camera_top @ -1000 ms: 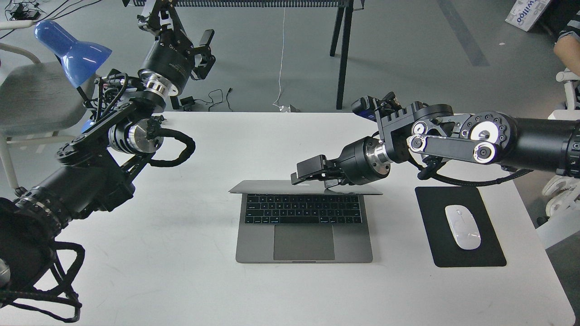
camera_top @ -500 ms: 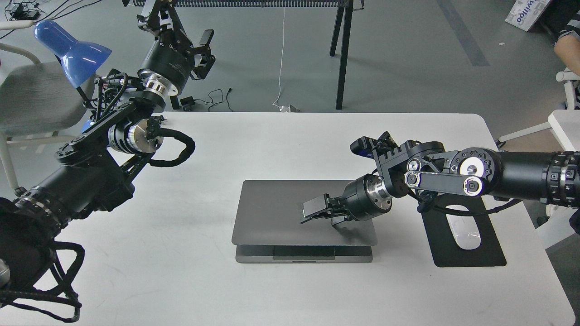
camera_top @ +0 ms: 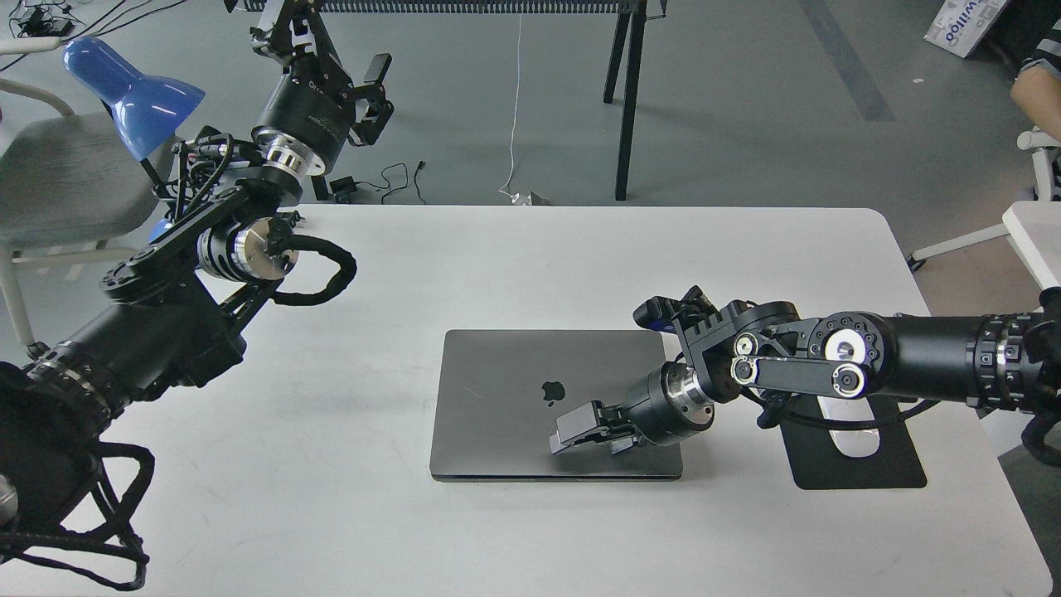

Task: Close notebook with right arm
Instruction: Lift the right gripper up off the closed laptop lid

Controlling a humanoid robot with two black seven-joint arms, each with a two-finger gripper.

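Note:
The notebook [camera_top: 497, 406] lies shut and flat on the white table [camera_top: 530, 265], its space-grey lid up with the dark apple logo [camera_top: 553, 392] showing. My right arm [camera_top: 829, 377] reaches in from the right. Its gripper [camera_top: 570, 434] rests on the lid's front right part, just right of the logo, with the fingers together and nothing between them. My left arm [camera_top: 232, 249] is raised at the back left, its gripper [camera_top: 380, 95] open and empty above the floor beyond the table.
A black mouse pad [camera_top: 862, 464] with a white mouse [camera_top: 854, 444] lies right of the notebook, partly under my right arm. A blue lamp [camera_top: 133, 87] and a grey chair [camera_top: 58, 182] stand at the far left. A person's arm [camera_top: 1040, 87] shows at the right edge.
The lid has gone from upright, through half shut, to flat on the base. My right gripper has moved down and towards me with it. The left arm has not moved.

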